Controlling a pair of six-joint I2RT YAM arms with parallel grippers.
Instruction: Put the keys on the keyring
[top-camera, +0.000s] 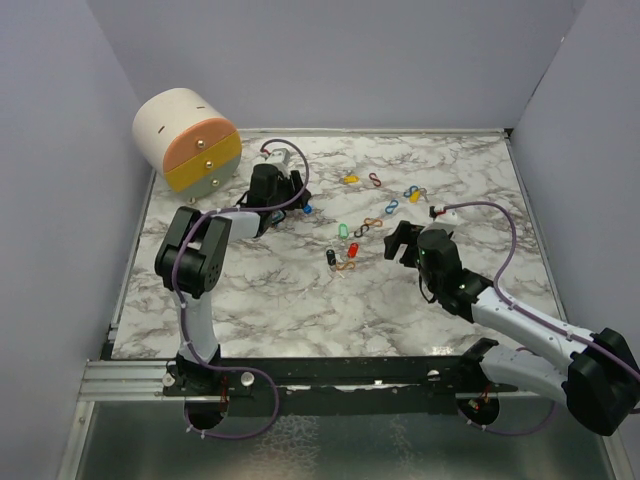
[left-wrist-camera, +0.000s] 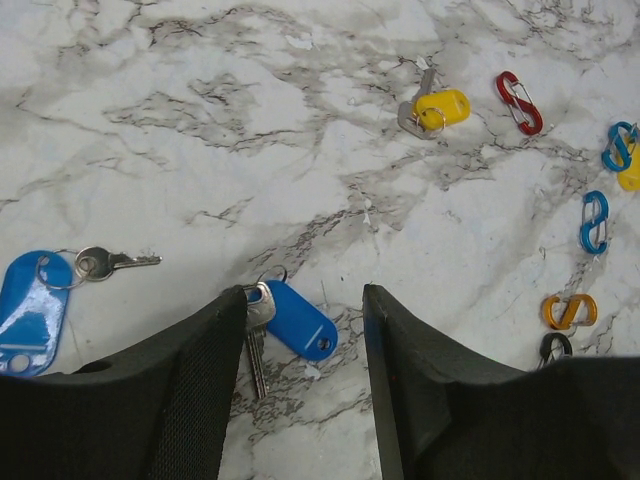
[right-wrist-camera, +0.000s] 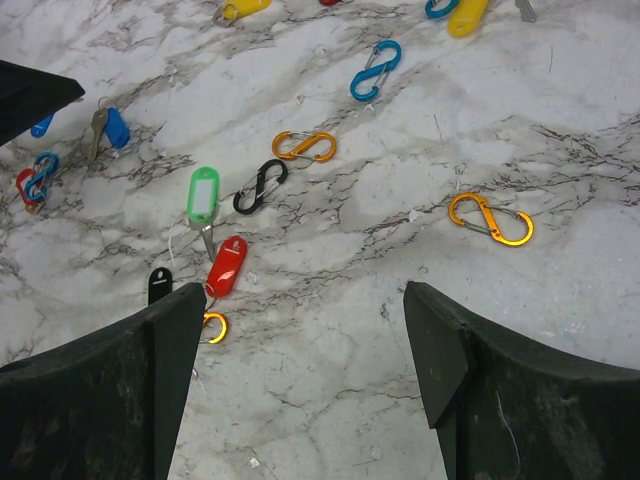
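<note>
Left gripper (left-wrist-camera: 304, 292): your jaws stood spread, blue key tag (left-wrist-camera: 300, 320) between them.
Right gripper (right-wrist-camera: 305, 290): gaped empty over open marble table (right-wrist-camera: 330, 400).
Hidden: orange clip (right-wrist-camera: 214, 326) lay half behind your finger.

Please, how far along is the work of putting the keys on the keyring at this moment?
Done: nothing I can confirm. The green tag and yellow tag lie apart from every clip, such as the black clip. In hand: nothing is gripped; the left gripper is open over a blue tag, and the right gripper is open and empty. Left: almost all the joining.
</note>
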